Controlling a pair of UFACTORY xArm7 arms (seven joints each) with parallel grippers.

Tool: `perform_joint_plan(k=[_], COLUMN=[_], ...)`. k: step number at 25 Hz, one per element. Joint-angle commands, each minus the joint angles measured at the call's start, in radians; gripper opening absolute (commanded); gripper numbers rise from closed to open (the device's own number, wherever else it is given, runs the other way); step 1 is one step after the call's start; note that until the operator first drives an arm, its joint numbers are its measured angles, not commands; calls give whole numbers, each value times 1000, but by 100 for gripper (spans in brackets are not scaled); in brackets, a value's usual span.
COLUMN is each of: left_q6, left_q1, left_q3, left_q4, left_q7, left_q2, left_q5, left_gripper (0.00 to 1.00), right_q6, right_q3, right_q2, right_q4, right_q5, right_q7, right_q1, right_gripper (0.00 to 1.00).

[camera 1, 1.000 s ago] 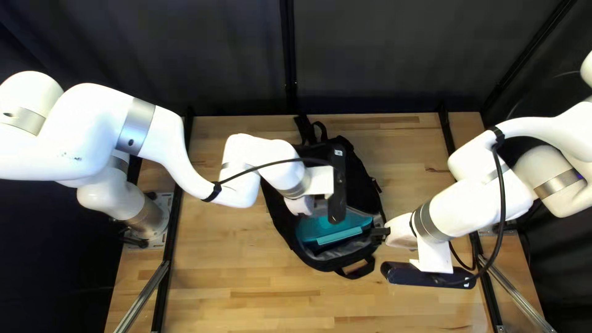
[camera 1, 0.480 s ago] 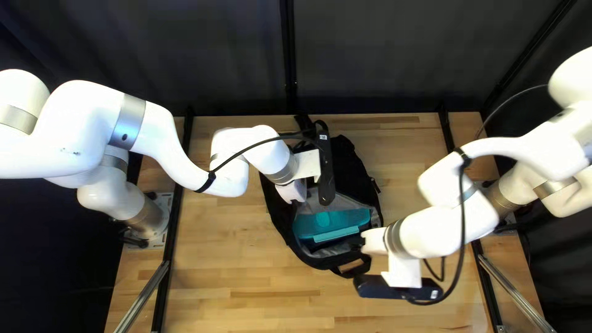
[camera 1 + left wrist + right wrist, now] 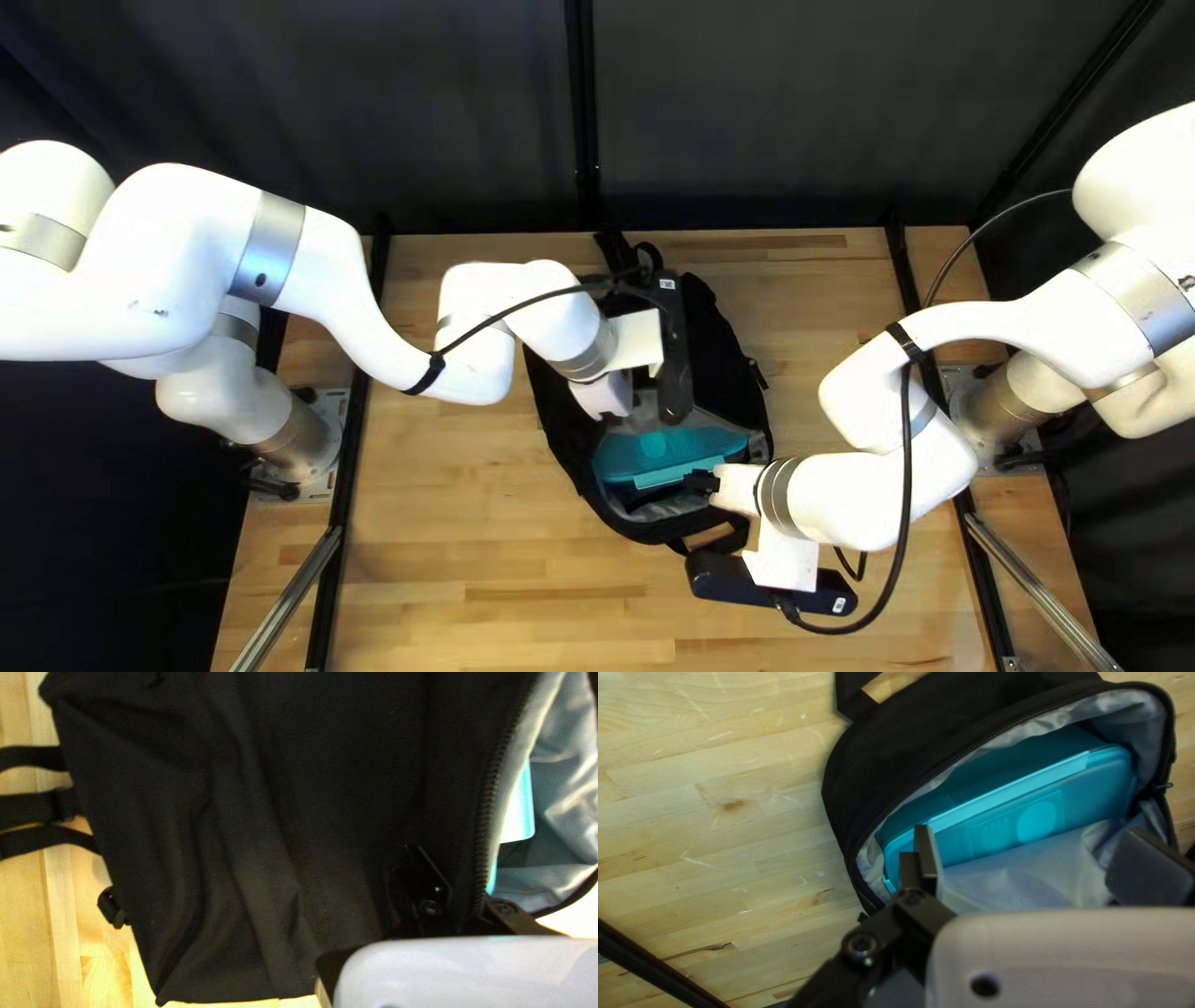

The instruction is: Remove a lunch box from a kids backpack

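The black backpack lies with its grey-lined opening toward the near edge, the teal lunch box inside. My left gripper is at the opening's upper rim, fingertips hidden. In the left wrist view, my left gripper is shut on the zippered backpack flap, one finger largely behind the cloth. My right gripper reaches the opening's near right part. In the right wrist view, my right gripper stands wide open, one finger overlapping the lunch box near its corner, the other over grey lining.
Straps and buckles hang off the backpack's side onto the wooden table. A carry loop sticks out at its near end, close to my right arm's black camera bar. Black rails run along the table's sides.
My right arm has moved left, bringing its gripper over the backpack's opening. My left gripper has shifted slightly toward the far edge with the flap, and more of the lunch box's lid shows.
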Motion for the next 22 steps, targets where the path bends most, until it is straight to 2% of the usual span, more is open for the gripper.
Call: perform_joint_plan(k=[1, 4, 6, 10, 16, 19, 22], left_q6=[42, 38, 30, 10, -21, -30, -36], left_q1=[1, 5, 6, 6, 4, 4, 3], left_q3=[2, 7, 9, 9, 7, 7, 6], left_q4=[28, 17, 9, -5, -24, -36, -43], left_q7=[59, 86, 96, 102, 100, 100, 99], left_q2=[4, -8, -12, -12, -7, -13, -16], left_q5=[-13, -28, -36, -47, -54, -57, -58], left_gripper=[0, 0, 0, 0, 0, 0, 0], right_q6=[0, 0, 13, 120, 248, 270, 266], right_q3=[0, 0, 11, 29, 28, 23, 14], right_q2=[0, 0, 29, 124, 226, 251, 253], right_q4=[0, 0, 18, 129, 243, 255, 225], right_q5=[0, 0, -50, -112, -169, -191, -219], right_q7=[0, 0, 102, 301, 467, 524, 594], right_q1=[0, 0, 16, 63, 112, 124, 129], right_gripper=[100, 100, 100, 100, 100, 100, 100])
